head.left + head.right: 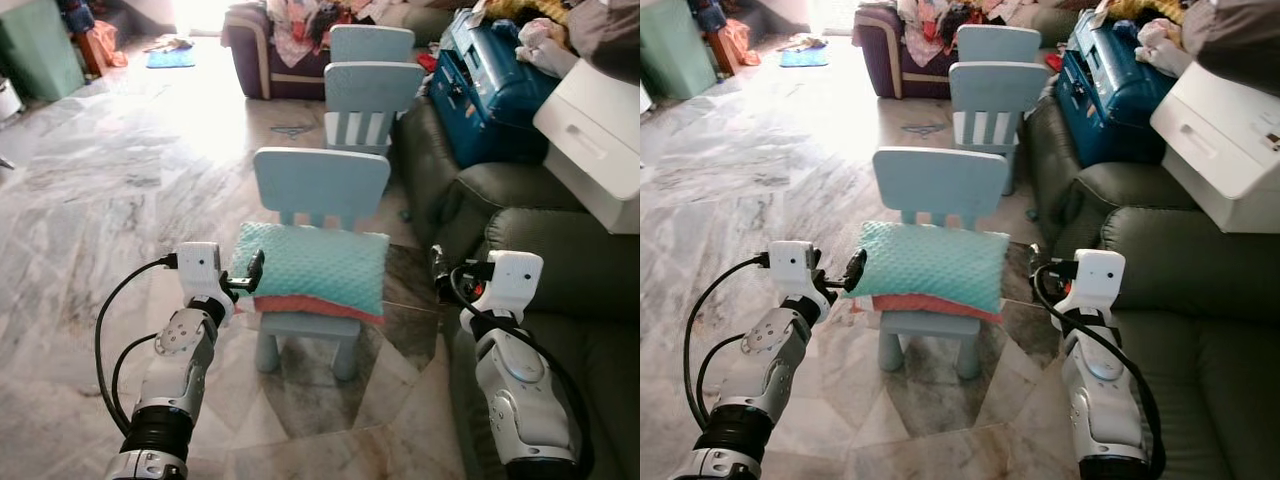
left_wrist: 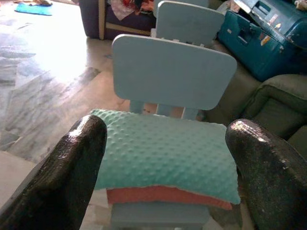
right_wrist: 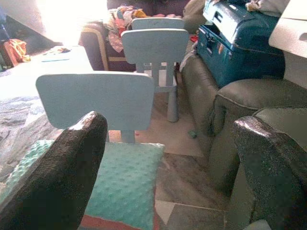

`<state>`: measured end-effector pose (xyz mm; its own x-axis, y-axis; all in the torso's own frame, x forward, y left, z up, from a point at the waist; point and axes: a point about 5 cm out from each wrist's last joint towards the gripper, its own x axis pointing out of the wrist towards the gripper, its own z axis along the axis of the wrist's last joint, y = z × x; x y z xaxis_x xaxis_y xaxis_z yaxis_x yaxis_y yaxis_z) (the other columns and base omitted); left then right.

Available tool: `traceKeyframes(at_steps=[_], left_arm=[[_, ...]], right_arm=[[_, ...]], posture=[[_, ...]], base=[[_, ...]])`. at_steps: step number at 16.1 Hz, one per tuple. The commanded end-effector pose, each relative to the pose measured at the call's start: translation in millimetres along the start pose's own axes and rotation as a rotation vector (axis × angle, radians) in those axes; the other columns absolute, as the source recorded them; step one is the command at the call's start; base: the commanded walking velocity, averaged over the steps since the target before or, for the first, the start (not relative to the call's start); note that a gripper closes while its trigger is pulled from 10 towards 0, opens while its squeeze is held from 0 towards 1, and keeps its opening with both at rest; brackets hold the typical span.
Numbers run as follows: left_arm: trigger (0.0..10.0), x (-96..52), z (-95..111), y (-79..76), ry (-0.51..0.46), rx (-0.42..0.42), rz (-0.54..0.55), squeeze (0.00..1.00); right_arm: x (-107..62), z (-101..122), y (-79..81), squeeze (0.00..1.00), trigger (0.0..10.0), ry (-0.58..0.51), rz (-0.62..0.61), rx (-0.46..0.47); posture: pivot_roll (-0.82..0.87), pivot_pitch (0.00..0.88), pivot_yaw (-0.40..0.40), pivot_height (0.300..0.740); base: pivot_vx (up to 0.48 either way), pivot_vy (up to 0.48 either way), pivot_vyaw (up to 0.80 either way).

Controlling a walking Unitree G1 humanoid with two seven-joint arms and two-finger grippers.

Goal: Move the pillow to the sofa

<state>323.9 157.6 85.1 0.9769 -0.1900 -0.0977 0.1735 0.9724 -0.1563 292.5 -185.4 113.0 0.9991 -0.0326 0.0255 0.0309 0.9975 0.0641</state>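
Note:
A teal dimpled pillow [image 1: 315,265] with a coral underside lies flat on the seat of a small light-blue chair [image 1: 320,185] just ahead of me. My left gripper [image 1: 250,272] is open at the pillow's left edge; the left wrist view shows the pillow [image 2: 165,155] between its black fingers [image 2: 72,172]. My right gripper [image 1: 440,272] is open and held right of the pillow, beside the dark green sofa [image 1: 570,270]. In the right wrist view the pillow [image 3: 122,184] lies near one finger [image 3: 57,177] and the sofa arm [image 3: 249,100] near the other.
A second light-blue chair [image 1: 370,95] stands behind the first. A blue suitcase [image 1: 490,85] and a white box [image 1: 595,140] rest on the sofa's far end. A purple armchair [image 1: 265,50] piled with clothes sits at the back. Marble floor [image 1: 110,190] lies open to the left.

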Motion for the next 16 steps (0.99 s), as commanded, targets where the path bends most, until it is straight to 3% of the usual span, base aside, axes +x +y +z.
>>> traceKeyframes(at_steps=[1,7,16], left_arm=[[10.0,-0.4,3.0,1.5,-0.004,0.005,0.002,0.0],[10.0,5.3,19.7,5.9,-0.066,0.054,0.003,0.0],[10.0,-0.7,7.5,-1.0,-0.044,0.02,-0.001,0.0]], right_arm=[[-0.7,0.1,0.2,0.0,10.0,-0.004,-0.001,0.0],[5.3,4.2,5.8,0.0,10.0,-0.027,-0.002,0.015],[-0.4,1.8,2.1,0.0,10.0,-0.011,0.006,-0.004]], posture=[[-0.14,0.062,-0.003,0.74],[-0.12,0.082,0.013,0.74],[-0.15,0.086,-0.009,0.74]], base=[[0.0,0.0,0.0],[0.0,0.0,0.0],[0.0,0.0,0.0]])
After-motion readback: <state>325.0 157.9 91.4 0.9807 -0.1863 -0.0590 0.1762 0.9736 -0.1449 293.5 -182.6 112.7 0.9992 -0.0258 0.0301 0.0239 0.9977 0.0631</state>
